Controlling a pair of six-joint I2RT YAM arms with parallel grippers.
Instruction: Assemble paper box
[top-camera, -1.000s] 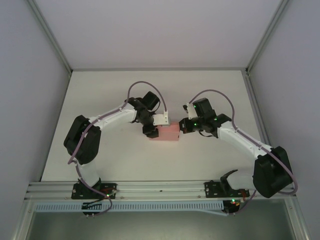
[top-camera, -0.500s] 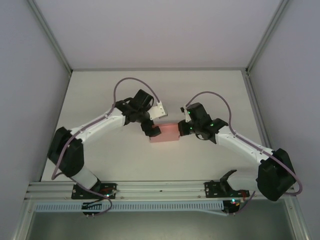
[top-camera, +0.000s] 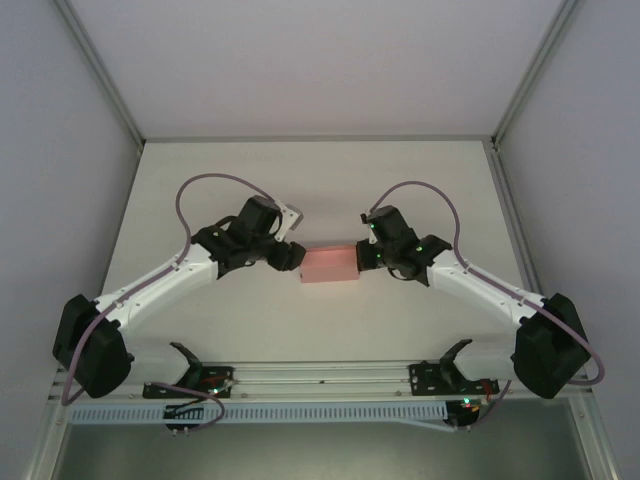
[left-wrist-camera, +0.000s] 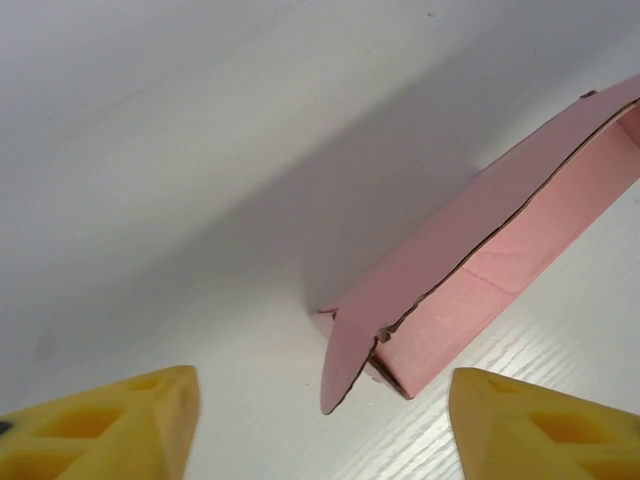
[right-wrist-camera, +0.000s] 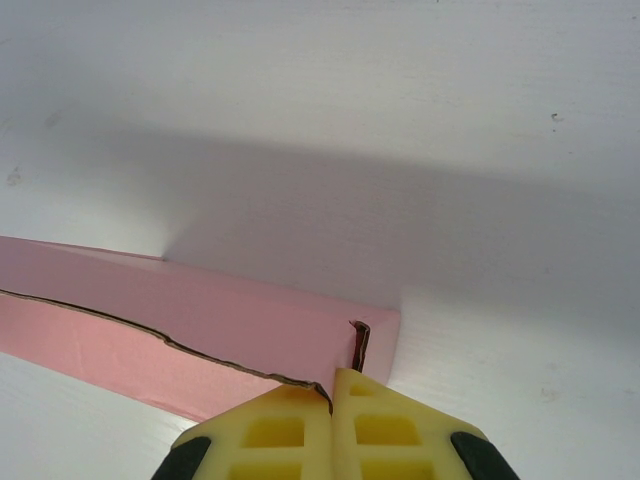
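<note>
paper box (top-camera: 330, 265) sits centre of desk (top-camera: 300, 180), open-topped, right jaws clenched against its right end, left jaws released just off the left end – next step: tuck the loose end flap (left-wrist-camera: 340, 360), gentle square push

Bright even light, soft shadows, sharp focus

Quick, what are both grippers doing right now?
Left gripper: open, jaws apart, holding nothing.
Right gripper: closed at the box end; grip on it cannot be told.
</note>
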